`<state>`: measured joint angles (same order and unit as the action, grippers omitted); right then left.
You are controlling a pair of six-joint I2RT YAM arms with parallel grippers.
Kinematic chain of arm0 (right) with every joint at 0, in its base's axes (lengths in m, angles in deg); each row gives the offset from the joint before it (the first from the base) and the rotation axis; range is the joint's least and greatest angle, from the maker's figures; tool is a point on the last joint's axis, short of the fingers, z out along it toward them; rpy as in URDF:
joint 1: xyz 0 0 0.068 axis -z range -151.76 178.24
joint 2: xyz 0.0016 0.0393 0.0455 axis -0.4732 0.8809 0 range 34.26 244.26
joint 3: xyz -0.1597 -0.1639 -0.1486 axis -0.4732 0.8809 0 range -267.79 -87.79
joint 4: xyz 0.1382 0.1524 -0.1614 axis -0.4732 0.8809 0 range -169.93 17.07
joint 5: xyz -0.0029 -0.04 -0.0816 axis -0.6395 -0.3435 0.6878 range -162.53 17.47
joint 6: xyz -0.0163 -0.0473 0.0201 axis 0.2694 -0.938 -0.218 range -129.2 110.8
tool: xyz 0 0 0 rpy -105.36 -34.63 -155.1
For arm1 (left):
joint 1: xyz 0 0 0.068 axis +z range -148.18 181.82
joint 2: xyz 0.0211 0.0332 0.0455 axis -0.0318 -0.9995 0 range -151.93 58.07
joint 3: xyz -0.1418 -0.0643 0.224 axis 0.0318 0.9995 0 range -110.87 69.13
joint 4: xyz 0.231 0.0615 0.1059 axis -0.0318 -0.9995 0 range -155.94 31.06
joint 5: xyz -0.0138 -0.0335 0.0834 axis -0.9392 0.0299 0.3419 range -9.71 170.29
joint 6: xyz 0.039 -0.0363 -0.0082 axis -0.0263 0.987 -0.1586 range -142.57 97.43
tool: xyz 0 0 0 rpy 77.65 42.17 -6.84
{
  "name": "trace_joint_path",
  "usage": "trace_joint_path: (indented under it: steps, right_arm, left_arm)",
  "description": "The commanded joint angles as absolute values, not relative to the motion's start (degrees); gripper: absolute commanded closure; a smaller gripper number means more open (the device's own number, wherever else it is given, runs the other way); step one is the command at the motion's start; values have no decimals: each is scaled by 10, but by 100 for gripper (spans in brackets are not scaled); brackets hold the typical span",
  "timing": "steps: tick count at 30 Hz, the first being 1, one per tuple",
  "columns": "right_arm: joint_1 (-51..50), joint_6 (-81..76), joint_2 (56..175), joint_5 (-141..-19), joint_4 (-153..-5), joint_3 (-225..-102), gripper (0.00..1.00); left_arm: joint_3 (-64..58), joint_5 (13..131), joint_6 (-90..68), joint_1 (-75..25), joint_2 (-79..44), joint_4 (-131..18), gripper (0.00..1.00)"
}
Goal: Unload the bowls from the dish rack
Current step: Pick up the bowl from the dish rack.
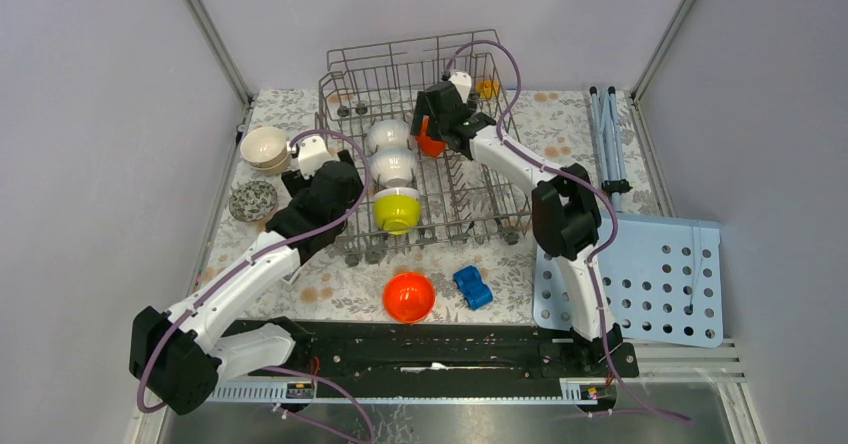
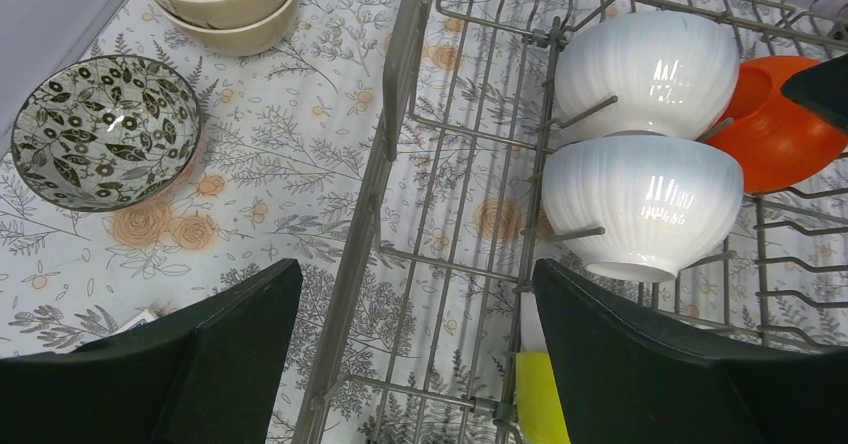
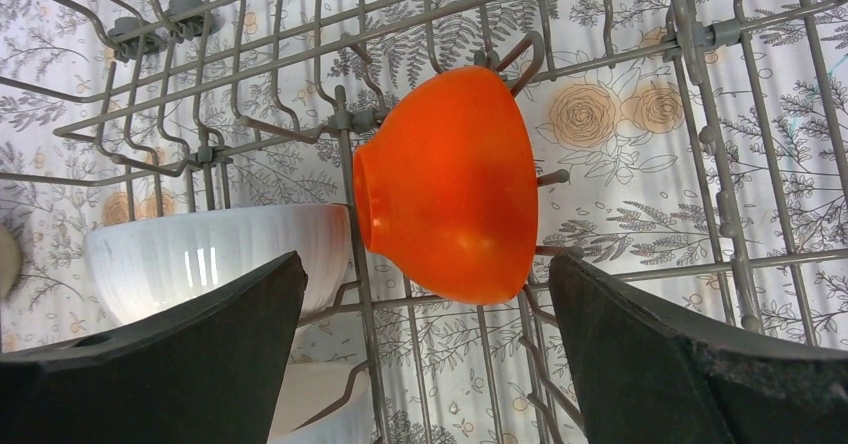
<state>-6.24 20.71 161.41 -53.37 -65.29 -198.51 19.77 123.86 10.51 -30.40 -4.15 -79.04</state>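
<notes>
The grey wire dish rack (image 1: 480, 209) holds two white bowls (image 1: 388, 136) (image 1: 394, 167), a yellow-green bowl (image 1: 397, 210) and an orange bowl (image 1: 430, 144) on its tines. My right gripper (image 1: 437, 124) is open above the orange bowl (image 3: 448, 184), its jaws apart on either side. My left gripper (image 1: 335, 179) is open and empty over the rack's left wall (image 2: 372, 194), beside the white bowls (image 2: 642, 204). Stacked cream bowls (image 1: 265, 149), a patterned bowl (image 1: 252, 202) and another orange bowl (image 1: 408, 297) sit on the table.
A blue toy car (image 1: 473, 287) lies in front of the rack. A light-blue perforated board (image 1: 650, 284) lies at the right, with blue folded legs (image 1: 606, 134) behind it. A small yellow thing (image 1: 487, 88) sits in the rack's back corner.
</notes>
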Motion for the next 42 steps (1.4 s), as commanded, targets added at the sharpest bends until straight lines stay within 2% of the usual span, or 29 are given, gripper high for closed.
trace_joint_path:
  steps: [1,11,26,33,42]
  right_arm:
    - [-44,182,1641,-479,-612,-2000,0]
    - [-42,176,1657,-479,-610,-2009,0]
    - [-38,178,1692,-501,-590,-2037,0]
    - [-38,164,1702,-484,-565,-2049,0]
    - [-38,175,1628,-514,-581,-2027,0]
  left_arm:
    - [179,1255,103,-294,-65,-789,11]
    - [172,1224,114,-239,-124,-798,22]
    - [170,1177,104,-232,-156,-788,37]
    - [171,1166,104,-232,-157,-787,40]
    - [169,1160,106,-232,-154,-786,38]
